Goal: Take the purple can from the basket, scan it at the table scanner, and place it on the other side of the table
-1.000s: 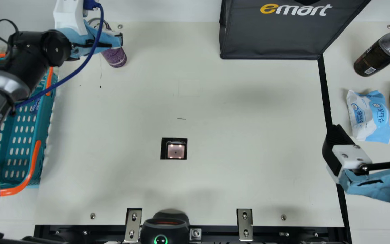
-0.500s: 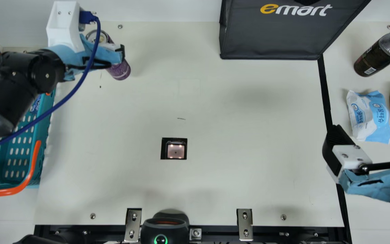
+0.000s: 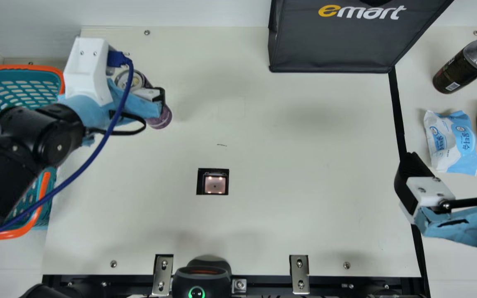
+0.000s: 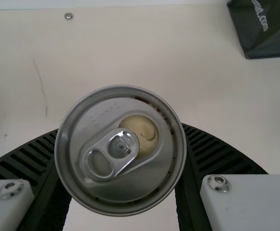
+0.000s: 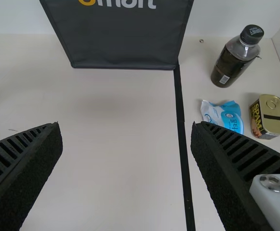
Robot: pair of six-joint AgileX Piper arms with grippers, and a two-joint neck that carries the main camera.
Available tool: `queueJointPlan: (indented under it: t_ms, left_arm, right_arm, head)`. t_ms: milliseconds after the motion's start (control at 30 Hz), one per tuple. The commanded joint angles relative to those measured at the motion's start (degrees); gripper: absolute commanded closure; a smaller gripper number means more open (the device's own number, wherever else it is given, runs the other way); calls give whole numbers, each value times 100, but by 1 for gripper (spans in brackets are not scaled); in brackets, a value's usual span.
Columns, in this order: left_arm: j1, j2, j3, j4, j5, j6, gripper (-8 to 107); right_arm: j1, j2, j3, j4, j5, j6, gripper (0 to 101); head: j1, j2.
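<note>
Table scanner [image 3: 215,184]: nearest, window lit.
Right gripper [image 3: 449,163]: well right of the scanner, jaws wide, nothing between them.
Basket [image 3: 23,68]: left of the scanner, reaching farther back.
Left gripper [image 4: 120,139]: left of and beyond the scanner, jaws closed round the can's sides; the nearer arm for this job.
Purple can [image 3: 161,119]: between those jaws, beyond the scanner to its left, lid facing the left wrist camera.
Long axis: looks tipped about halfway over, lid end up.
Coming move: nearer and rightward to the scanner, probably tipping the axis if the code sits on the side.
</note>
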Motion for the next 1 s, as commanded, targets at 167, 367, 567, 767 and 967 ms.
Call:
queueJointPlan:
  t_ms: [167,367,567,767,967]
  left_arm:
    - [-606,-375,339,368,162,-681,107]
    - [-1167,-608,574,645,294,-1190,107]
    - [-1741,-716,758,927,363,-1739,107]
    - [-2325,-714,841,1187,453,-2271,107]
    - [-2874,-679,872,1424,549,-2766,107]
  right_arm:
    - [0,0,0,0,0,0,6]
    - [0,0,0,0,0,0,6]
    - [0,0,0,0,0,0,6]
    - [0,0,0,0,0,0,6]
    - [0,0,0,0,6,0,6]
  head:
    - [-148,9]
    - [-148,9]
    - [-148,9]
    - [-148,9]
    - [-148,9]
